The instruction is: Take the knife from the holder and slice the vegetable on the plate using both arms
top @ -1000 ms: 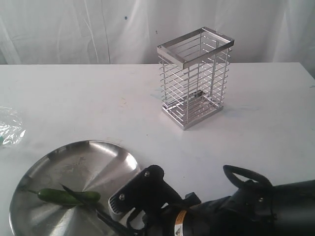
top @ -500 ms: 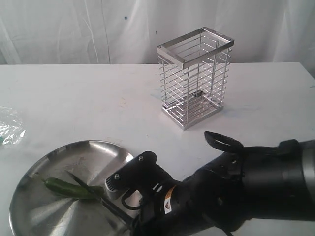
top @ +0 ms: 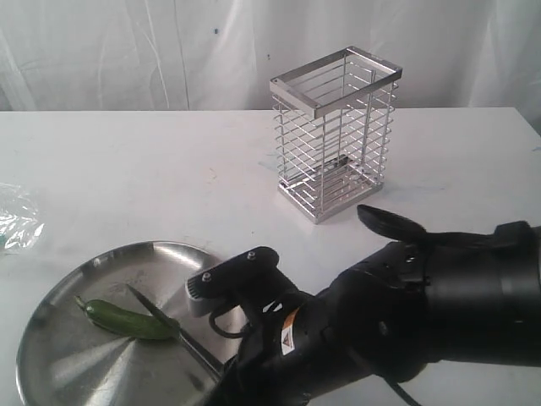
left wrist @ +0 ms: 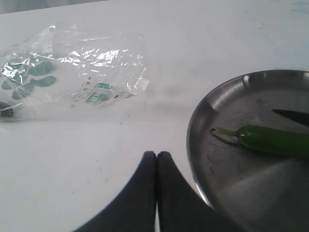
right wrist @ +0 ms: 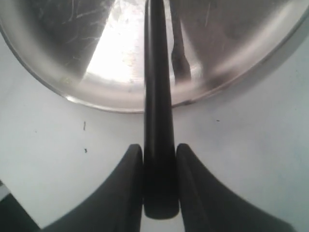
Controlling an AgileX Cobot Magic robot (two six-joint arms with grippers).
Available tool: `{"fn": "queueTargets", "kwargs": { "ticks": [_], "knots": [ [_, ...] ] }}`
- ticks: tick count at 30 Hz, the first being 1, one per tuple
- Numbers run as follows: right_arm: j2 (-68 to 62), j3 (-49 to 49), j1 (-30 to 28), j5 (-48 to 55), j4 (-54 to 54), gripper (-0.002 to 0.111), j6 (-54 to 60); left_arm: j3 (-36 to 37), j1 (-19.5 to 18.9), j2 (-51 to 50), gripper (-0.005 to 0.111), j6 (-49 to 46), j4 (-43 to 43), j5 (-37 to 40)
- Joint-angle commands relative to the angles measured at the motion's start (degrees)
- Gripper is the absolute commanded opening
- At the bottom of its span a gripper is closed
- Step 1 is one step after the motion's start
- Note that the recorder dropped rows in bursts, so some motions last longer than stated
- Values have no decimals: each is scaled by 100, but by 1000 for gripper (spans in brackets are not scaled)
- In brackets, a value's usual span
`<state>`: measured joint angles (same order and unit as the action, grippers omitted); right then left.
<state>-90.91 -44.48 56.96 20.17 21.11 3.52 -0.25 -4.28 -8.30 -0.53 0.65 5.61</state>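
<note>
Two jobs make up this task, and I judge the first done: the holder (top: 336, 135) stands empty at the back of the table (top: 127, 169), and the knife (right wrist: 157, 87) is clamped by its black handle between the fingers of my right gripper (right wrist: 159, 164). The slicing step is in hand. The blade reaches in over the plate (top: 51, 372) and lies across the vegetable (top: 127, 320) near its blunt end, with the stem pointing at the far-left rim. My left gripper (left wrist: 156, 159) is pinched closed on nothing and hangs over bare table just outside the plate's rim, well short of the stem. Next, I think, the left fingers should come in over the rim and steady the stem end, or the glossy vegetable may roll or skid on the steel when I press down. The blade then wants a downward push with a short draw. For edges, the plate's raised lip sits under the knife, so I can't drop the handle low. For room, there is open table between plate and holder, and a crumpled plastic bag (left wrist: 72, 72) lies off to the left, clear of the plate. My right arm (top: 406, 321) hides the near right side.
</note>
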Motion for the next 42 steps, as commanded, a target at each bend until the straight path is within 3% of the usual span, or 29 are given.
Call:
{"fn": "queueTargets", "kwargs": {
  "ticks": [1,13,32,42],
  "knots": [
    [430,134,-47,-154,-35,0,-771,25,36,29,0,53,10,3],
    [750,329,137,40,-11,0,-2021,25,36,29,0,53,10,3],
    [738,342,260,-393,-291,0,-2023,25,36,29,0,53,10,3],
    [-16,390,282,-458,-505,0,-1529,25,36,29,0,53,10,3]
  ]
}}
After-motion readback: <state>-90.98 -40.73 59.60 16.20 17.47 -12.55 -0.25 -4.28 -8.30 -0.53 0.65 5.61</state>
